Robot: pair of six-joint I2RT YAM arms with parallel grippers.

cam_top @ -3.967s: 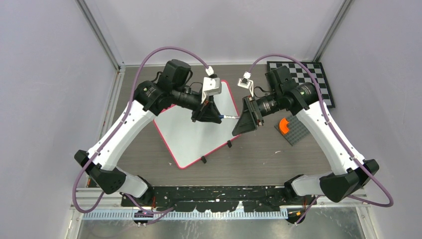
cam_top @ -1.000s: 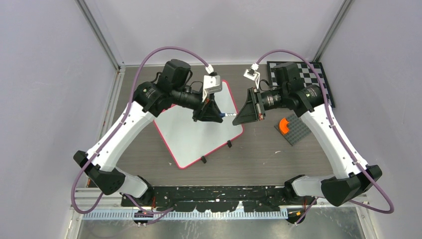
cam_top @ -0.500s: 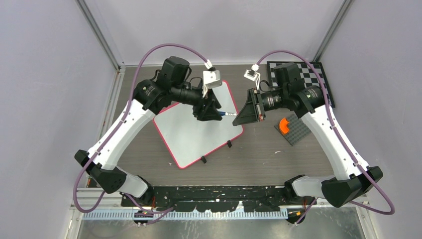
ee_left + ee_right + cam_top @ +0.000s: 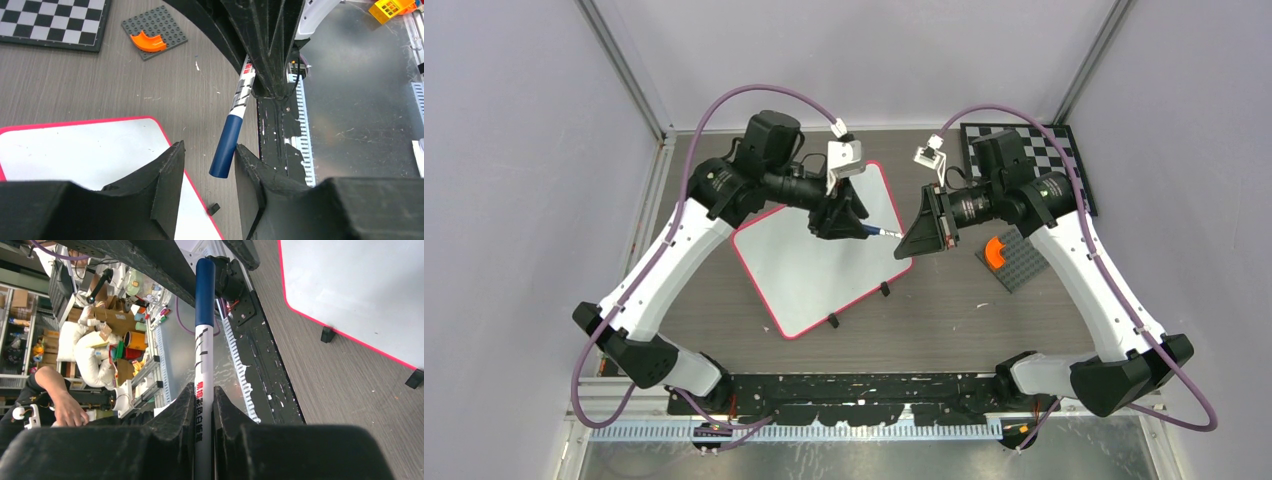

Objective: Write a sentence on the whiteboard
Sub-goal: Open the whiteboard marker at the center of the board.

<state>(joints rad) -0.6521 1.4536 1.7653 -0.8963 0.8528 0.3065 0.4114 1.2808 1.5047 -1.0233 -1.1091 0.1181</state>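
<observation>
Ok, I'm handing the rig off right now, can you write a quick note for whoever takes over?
Right gripper: shut on the marker, by its white barrel.
Left gripper: open, jaws either side of the blue cap, not clamped.
Whiteboard: flat on the table, partly under the left gripper, no writing visible.
Done: marker picked up, cap end offered to the left gripper.
Left: pull the cap, then all the writing.

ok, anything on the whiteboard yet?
No writing shows: the visible whiteboard surface is blank white. The left end effector, open around the marker cap, hangs over its far part, so that patch is hidden.
</observation>
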